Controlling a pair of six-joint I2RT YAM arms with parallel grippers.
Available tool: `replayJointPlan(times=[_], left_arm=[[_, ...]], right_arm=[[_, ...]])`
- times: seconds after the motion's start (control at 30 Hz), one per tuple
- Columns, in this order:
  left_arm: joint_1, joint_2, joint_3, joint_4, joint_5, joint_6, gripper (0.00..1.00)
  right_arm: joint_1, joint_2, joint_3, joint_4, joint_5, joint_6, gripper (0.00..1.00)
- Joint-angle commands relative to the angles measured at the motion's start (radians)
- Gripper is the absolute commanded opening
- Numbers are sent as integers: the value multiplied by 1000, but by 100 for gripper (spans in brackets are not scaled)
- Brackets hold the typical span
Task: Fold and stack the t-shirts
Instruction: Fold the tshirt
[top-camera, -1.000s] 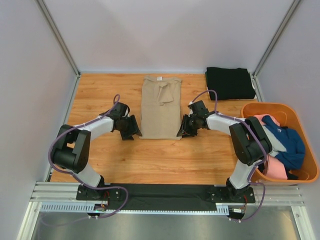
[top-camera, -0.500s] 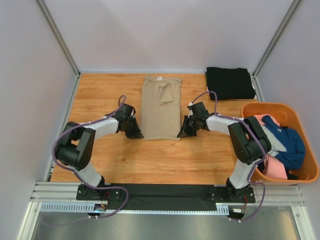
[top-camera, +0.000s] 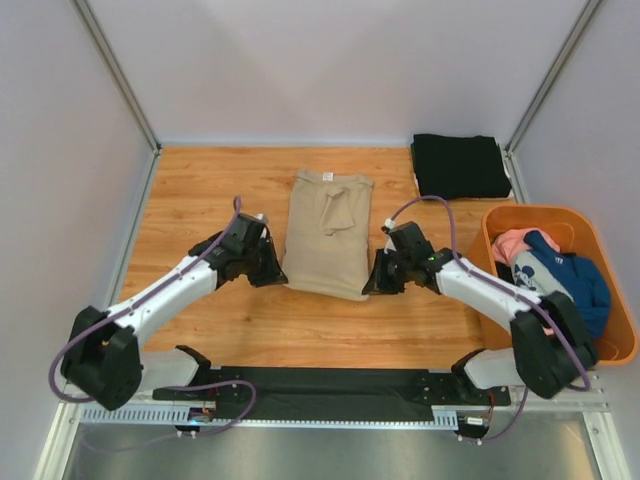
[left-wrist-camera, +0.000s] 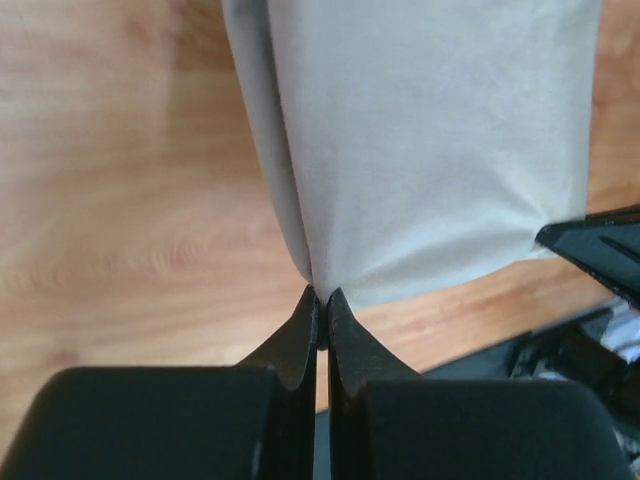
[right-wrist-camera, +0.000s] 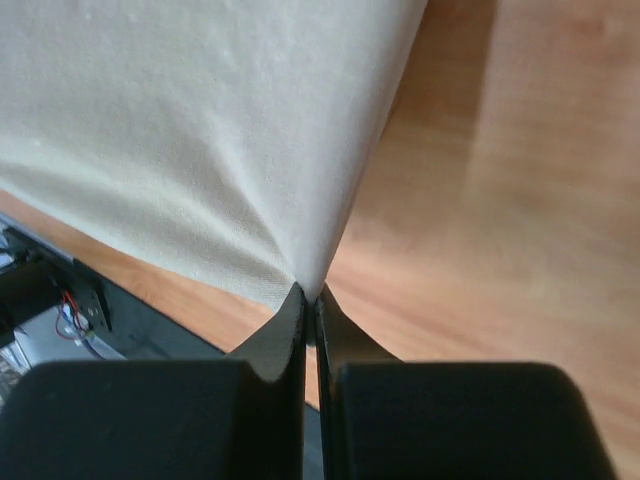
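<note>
A tan t-shirt (top-camera: 327, 232), folded into a long strip, lies mid-table with its collar at the far end. My left gripper (top-camera: 278, 276) is shut on its near left corner (left-wrist-camera: 318, 282), and my right gripper (top-camera: 368, 285) is shut on its near right corner (right-wrist-camera: 305, 280). Both near corners hang lifted off the wood. At the back right lies a folded black t-shirt (top-camera: 460, 165). A pink t-shirt (top-camera: 512, 243) and a blue cartoon-print t-shirt (top-camera: 560, 275) sit bundled in the orange tub (top-camera: 612, 345).
The orange tub stands at the table's right edge, beside the right arm. Grey walls and metal posts close in the table at the back and sides. A black mat (top-camera: 330, 393) runs between the arm bases at the near edge.
Both grippers closed on the tan shirt's near corners and raised them. The arms stretched out, and the shirt's near hem shifted toward the front and slightly askew.
</note>
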Motion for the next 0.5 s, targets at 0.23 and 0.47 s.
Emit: replayJointPlan(times=[0.23, 0.47], left_arm=[[-188, -393, -36, -334, -62, -134, 0], [-186, -318, 205, -470, -182, -71, 0]], right_arm=[[193, -485, -37, -400, 199, 163, 0], [159, -418, 151, -511, 283, 71, 0]])
